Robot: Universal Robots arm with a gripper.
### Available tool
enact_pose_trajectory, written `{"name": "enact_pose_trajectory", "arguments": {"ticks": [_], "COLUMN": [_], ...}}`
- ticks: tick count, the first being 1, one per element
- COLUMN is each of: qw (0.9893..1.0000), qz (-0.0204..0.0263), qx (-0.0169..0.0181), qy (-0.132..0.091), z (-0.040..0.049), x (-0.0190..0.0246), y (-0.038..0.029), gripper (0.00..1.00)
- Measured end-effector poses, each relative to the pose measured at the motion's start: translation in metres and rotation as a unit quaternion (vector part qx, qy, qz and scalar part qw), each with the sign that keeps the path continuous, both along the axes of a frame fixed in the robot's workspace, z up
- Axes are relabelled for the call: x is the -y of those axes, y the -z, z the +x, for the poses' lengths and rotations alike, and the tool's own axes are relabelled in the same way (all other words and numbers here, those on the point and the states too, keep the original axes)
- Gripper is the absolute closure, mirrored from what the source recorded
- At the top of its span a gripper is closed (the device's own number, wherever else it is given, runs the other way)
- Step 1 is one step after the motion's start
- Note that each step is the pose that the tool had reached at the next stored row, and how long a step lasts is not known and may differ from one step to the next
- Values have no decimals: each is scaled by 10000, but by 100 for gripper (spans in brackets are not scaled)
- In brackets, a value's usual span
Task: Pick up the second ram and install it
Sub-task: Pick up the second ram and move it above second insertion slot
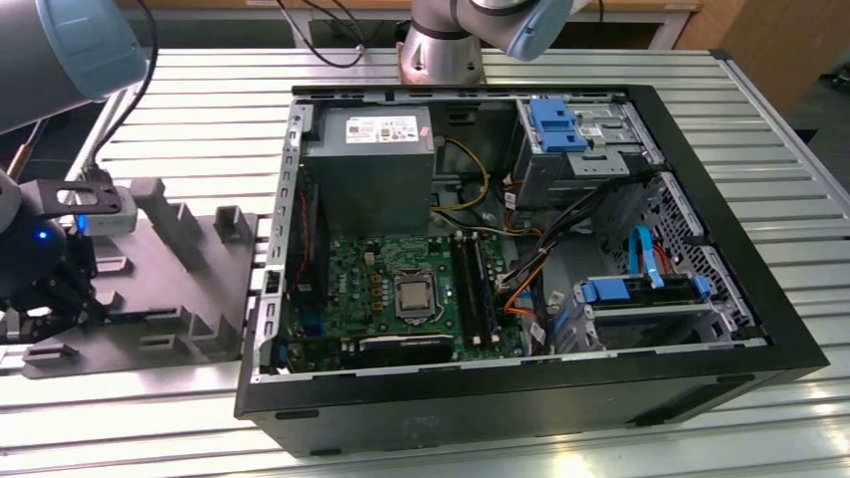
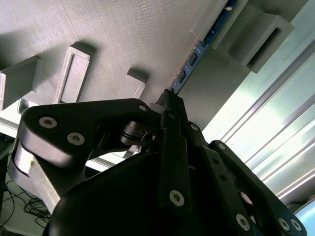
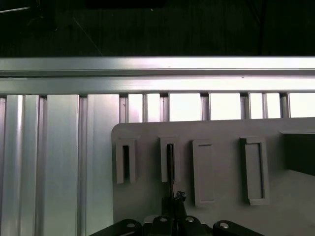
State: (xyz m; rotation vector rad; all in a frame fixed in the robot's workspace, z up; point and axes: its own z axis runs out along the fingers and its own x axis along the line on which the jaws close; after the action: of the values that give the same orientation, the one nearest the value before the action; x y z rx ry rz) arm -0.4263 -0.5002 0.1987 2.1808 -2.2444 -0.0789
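Note:
The second ram (image 2: 199, 46) is a slim bluish board seen edge-on, standing in a slot of the grey holder tray (image 2: 113, 34). In the first wrist view the second ram (image 3: 170, 164) is a thin dark line in a raised slot of the grey holder tray (image 3: 221, 132). My gripper (image 2: 167, 101) has its dark fingers drawn together on the near end of the ram; in the first wrist view the gripper (image 3: 173, 202) sits right at the ram's end. In the exterior view the gripper (image 1: 47, 289) is low over the grey holder tray (image 1: 173, 289) at that view's left.
The open computer case (image 1: 519, 393) lies at the exterior view's right of the tray. Inside it are the green motherboard (image 1: 358, 269) with long black memory slots (image 1: 472, 284), a power supply (image 1: 365, 164) and orange cables (image 1: 521, 289). Everything rests on a ribbed aluminium table (image 1: 199, 119).

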Motion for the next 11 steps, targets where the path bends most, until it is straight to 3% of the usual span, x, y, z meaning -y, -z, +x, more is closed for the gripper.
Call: {"name": "enact_pose_trajectory", "arguments": {"ticks": [11], "qw": [10000], "qz": [0], "qx": [0], "qy": [0], "z": [0], "x": [0], "y": [-64], "gripper": [88]}}
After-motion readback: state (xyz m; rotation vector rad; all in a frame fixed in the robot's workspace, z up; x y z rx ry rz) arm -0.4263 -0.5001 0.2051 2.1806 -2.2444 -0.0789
